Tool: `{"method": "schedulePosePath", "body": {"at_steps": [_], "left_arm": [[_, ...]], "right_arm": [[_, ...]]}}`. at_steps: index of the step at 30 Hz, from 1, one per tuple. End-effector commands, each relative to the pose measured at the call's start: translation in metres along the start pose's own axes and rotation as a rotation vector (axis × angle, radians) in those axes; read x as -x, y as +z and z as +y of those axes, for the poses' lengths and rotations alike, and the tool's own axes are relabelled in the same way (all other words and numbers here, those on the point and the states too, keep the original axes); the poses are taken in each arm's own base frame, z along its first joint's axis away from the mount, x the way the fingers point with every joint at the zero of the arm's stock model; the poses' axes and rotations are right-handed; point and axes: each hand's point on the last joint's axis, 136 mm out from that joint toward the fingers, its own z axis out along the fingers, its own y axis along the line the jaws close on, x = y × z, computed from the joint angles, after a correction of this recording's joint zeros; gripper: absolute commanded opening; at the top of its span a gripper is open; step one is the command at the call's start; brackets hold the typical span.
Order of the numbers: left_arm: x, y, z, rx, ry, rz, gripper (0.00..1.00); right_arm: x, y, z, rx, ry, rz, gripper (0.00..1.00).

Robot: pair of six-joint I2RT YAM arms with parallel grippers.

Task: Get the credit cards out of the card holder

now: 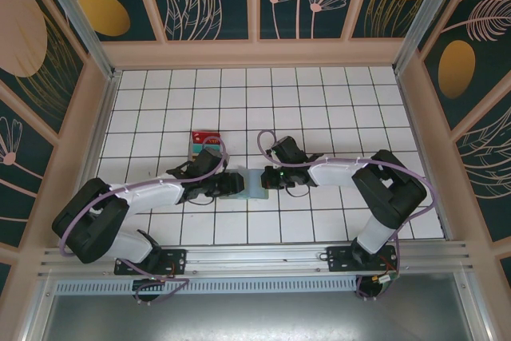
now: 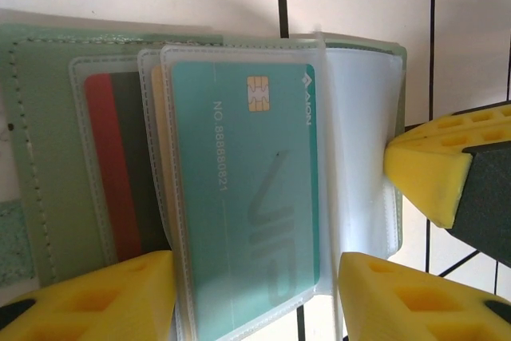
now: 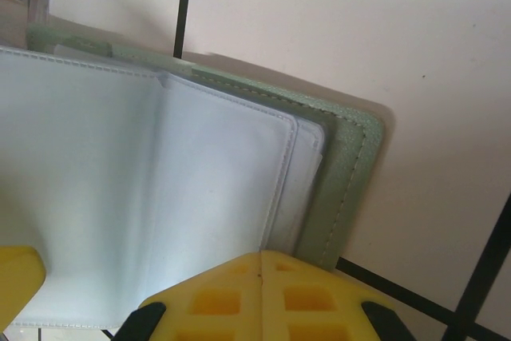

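Holder (image 1: 254,183) lying open on desk (image 1: 319,101). Right gripper (image 3: 260,277) closed, seemingly pinning holder's edge. Left gripper (image 2: 255,297) jaws apart, straddling sleeve (image 2: 355,157) holding teal card (image 2: 247,197); red card (image 2: 108,173) sitting behind. Extraction beginning; next needing pinch on card alone, sliding it out

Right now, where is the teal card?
In the left wrist view, the teal card sits in a clear sleeve of the open card holder, right of the red card, its lower end between the fingers of the left gripper.
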Motion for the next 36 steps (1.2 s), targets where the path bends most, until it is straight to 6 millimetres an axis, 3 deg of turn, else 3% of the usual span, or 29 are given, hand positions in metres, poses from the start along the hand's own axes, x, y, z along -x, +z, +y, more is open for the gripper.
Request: {"method": "schedulePosePath", "body": {"at_steps": [1, 5, 8, 14, 23, 30, 36], "left_arm": [[0.002, 0.002, -0.023, -0.098, 0.035, 0.014, 0.56], [0.001, 0.004, -0.025, -0.103, 0.039, 0.025, 0.62], [0.001, 0.003, -0.03, -0.118, 0.056, 0.026, 0.81], [0.0, 0.0, -0.039, -0.164, 0.07, 0.03, 0.99], [0.004, -0.009, -0.05, -0.198, 0.083, 0.02, 0.99], [0.016, -0.012, -0.002, 0.081, 0.061, -0.052, 0.98], [0.023, -0.016, -0.005, 0.083, 0.064, -0.089, 0.98]], "right_arm": [[-0.026, 0.01, -0.021, -0.06, 0.03, 0.076, 0.05], [-0.025, 0.01, -0.02, -0.059, 0.028, 0.075, 0.05], [-0.025, 0.011, -0.021, -0.061, 0.028, 0.074, 0.05], [-0.024, 0.011, -0.02, -0.06, 0.026, 0.073, 0.05], [-0.025, 0.013, -0.021, -0.058, 0.029, 0.079, 0.05], [-0.025, 0.012, -0.021, -0.06, 0.03, 0.076, 0.05], [-0.025, 0.012, -0.021, -0.059, 0.03, 0.077, 0.05]]}}
